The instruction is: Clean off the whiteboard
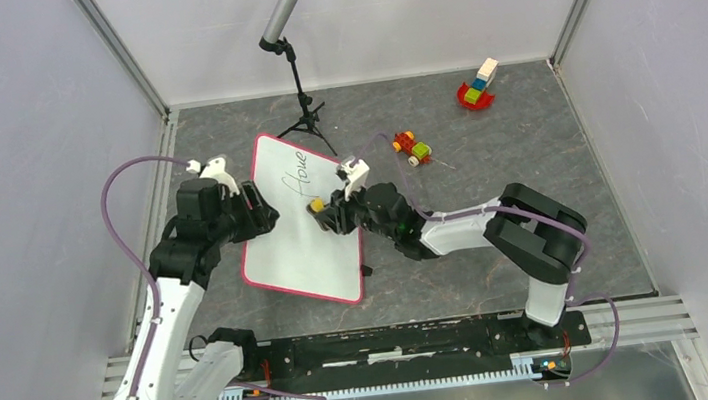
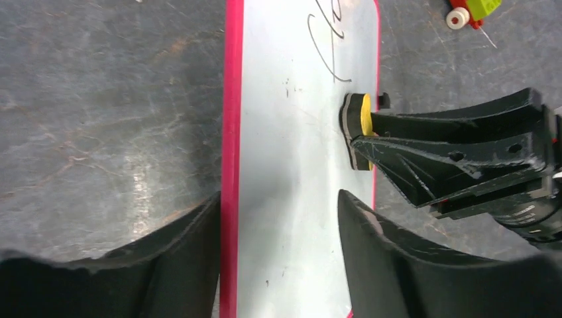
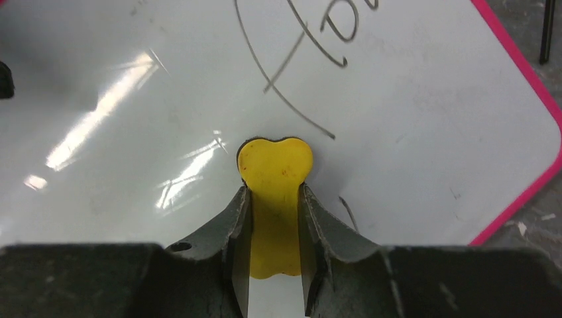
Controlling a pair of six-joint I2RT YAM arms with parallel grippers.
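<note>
At the left, the left claw (image 1: 256, 211) hangs over the left long edge of the whiteboard (image 1: 296, 252). In the left wrist view its fingers (image 2: 166, 265) stand spread, one over the dark marbled worktop (image 1: 488, 175) just outside the pink rim, the other over the white surface. Nothing is between them but the board below.

The whiteboard stands tilted on the worktop, left of centre and turned at an angle, its near end toward the arm bases. Black handwriting (image 1: 296, 171) runs across its far end; the rest of the surface looks blank. A small black clip (image 1: 366, 270) sits on its right edge near the front corner.

The right claw (image 1: 323, 209) reaches in from the right, over the right long edge of the board. It is pinching a yellow eraser (image 3: 275, 162) with a dark underside, which is pressed onto the board just below the writing.

Behind the board stands a black tripod (image 1: 303, 110) carrying a grey tube. To the right of the board lies a small brick-built toy car (image 1: 411, 146). Further right, near the back wall, is a red brick toy (image 1: 478, 85) topped with coloured blocks.
</note>
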